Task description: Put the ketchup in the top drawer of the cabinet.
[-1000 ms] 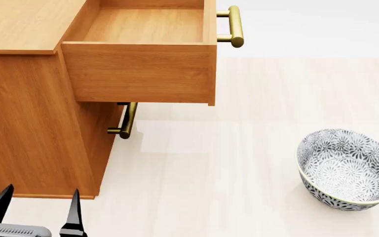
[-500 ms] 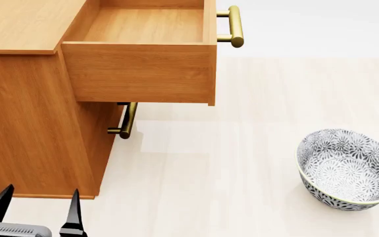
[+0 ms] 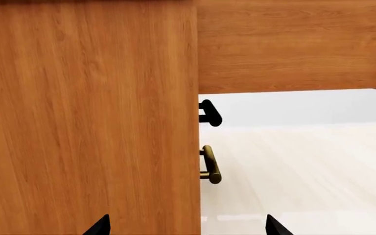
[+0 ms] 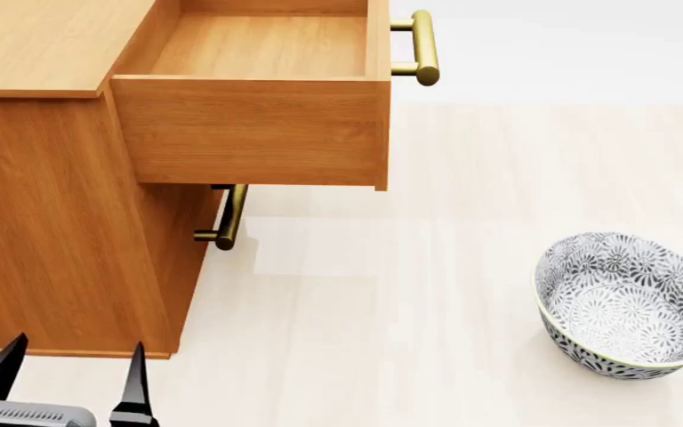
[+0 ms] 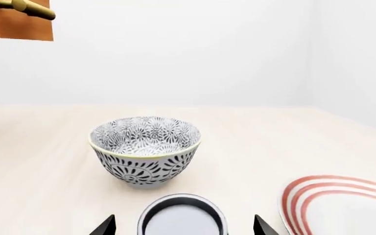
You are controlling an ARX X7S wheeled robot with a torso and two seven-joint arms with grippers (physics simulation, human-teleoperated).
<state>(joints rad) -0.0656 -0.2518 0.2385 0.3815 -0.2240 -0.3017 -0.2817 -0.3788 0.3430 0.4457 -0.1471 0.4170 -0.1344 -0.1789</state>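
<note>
The cabinet [image 4: 45, 222] stands at the left. Its top drawer [image 4: 259, 53] is pulled out and looks empty, with its brass handle [image 4: 422, 46] at the front. The ketchup shows only in the right wrist view as a silver-lidded can [image 5: 181, 218]; its label is hidden. My right gripper [image 5: 184, 227] is open, one fingertip on each side of the can, apart from it. It is out of the head view. My left gripper [image 4: 68, 382] is open and empty, low beside the cabinet's front corner. It also shows in the left wrist view [image 3: 186, 227].
The lower drawer is shut, with its brass handle [image 4: 229, 216] below the open one. A black-and-white patterned bowl [image 4: 626, 302] stands on the pale surface at the right, just beyond the can [image 5: 145, 149]. A red-ringed white plate [image 5: 344, 205] lies beside the can.
My left gripper has sunk very slightly in the head view. Nothing else has moved.
</note>
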